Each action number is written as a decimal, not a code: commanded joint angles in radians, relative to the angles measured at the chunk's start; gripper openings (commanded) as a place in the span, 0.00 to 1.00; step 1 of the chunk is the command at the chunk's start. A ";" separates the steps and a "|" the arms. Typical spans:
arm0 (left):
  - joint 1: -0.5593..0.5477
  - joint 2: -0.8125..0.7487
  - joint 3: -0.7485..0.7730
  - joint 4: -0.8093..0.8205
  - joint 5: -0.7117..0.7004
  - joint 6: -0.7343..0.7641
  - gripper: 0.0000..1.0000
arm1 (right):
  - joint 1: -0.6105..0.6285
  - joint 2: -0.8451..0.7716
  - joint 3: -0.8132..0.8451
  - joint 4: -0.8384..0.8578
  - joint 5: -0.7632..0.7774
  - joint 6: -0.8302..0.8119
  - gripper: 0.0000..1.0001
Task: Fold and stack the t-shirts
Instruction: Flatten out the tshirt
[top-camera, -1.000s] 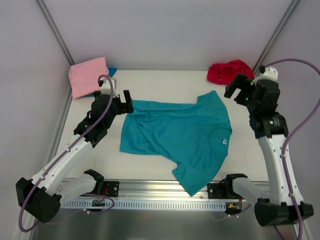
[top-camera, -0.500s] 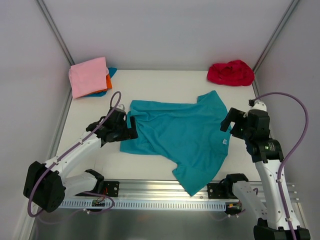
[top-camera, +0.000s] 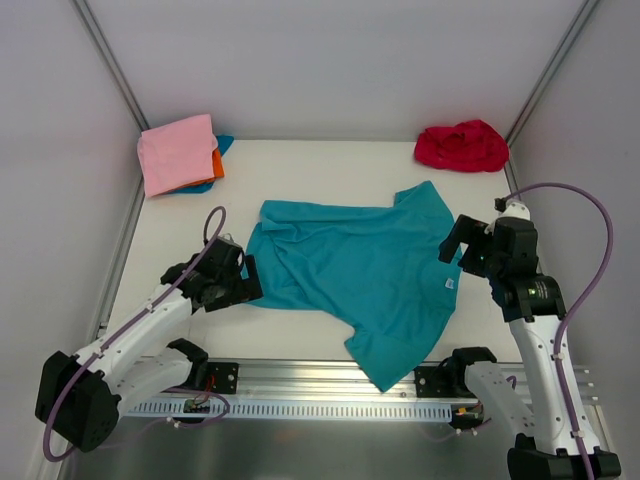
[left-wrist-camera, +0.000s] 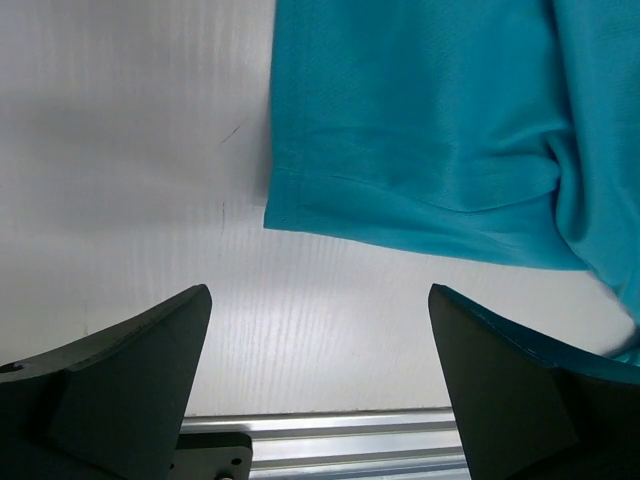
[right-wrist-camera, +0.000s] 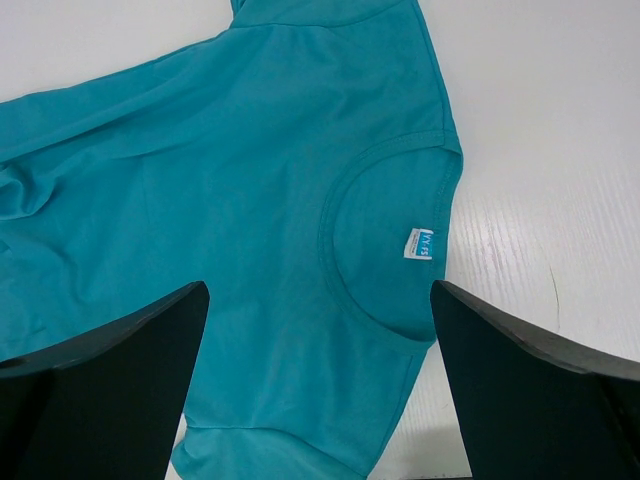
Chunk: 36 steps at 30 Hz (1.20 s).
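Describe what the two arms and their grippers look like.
The left arm and right arm have white links with black joints and black bases. The left cable and right cable are purple loops. The left gripper and right gripper are black, each with two broad, dark, wedge-shaped fingers.

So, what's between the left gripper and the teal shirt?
Only bare table. In the left wrist view, the open left gripper is just short of the hem of the teal shirt.
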 joint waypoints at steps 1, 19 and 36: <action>-0.013 -0.004 -0.016 -0.024 -0.048 -0.033 0.92 | 0.006 0.000 0.015 0.039 -0.020 0.013 0.99; -0.015 0.207 -0.061 0.210 -0.045 0.004 0.76 | 0.005 0.013 0.027 0.028 -0.009 -0.006 0.99; -0.021 0.215 -0.041 0.238 -0.119 0.067 0.76 | 0.005 0.039 0.025 0.037 -0.021 -0.006 1.00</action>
